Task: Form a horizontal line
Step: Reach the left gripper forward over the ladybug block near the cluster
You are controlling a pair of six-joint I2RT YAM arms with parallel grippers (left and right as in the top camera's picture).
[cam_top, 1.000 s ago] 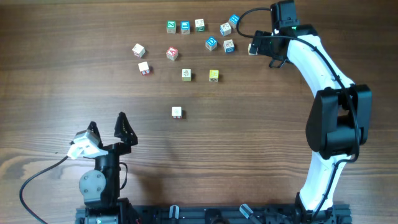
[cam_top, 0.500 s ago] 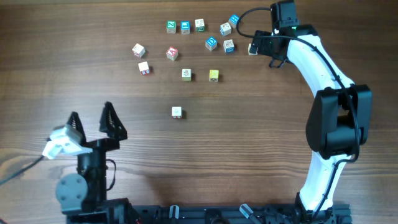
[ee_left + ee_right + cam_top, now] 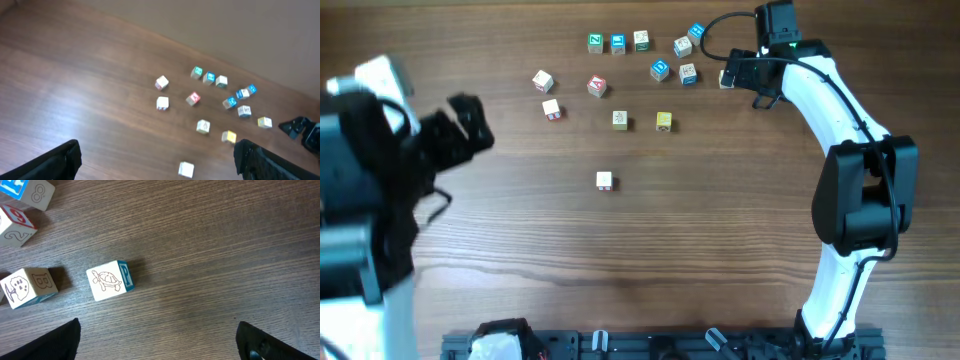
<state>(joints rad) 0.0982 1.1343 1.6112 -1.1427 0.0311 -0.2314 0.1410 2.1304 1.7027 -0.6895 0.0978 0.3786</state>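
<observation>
I have the wooden table [image 3: 720, 250] under the overhead camera, with small alphabet cubes scattered over its far half. The right arm [image 3: 840, 130], white and black, reaches from the near right edge to the far right end of the scatter. The left arm [image 3: 365, 190] is up close to the overhead lens at the left edge, large and blurred.

Through its wrist camera, the left gripper [image 3: 156, 155] shows two dark fingers at the bottom corners of the picture. They are spread wide and hold nothing. The gripper is high above the wood, with the whole scatter ahead of it. The right gripper [image 3: 157, 335] is low over the table, its fingers also spread wide and holding nothing. The turtle cube [image 3: 109, 281], with a blue P on its side, lies just ahead of it, untouched. A cube marked B [image 3: 27, 287] sits near it, to the left in that view.

For the line, the cream cube [image 3: 619, 119] and the yellow cube [image 3: 664, 121] lie level with each other mid-table, with a gap between them. The white cube [image 3: 604, 180] sits alone, nearer the arm bases and well apart from both. A red-marked cube [image 3: 551, 109] lies left of the cream one, a little farther back. At the far edge, a green cube [image 3: 595, 43] and a blue cube [image 3: 618, 43] stand close together.
</observation>
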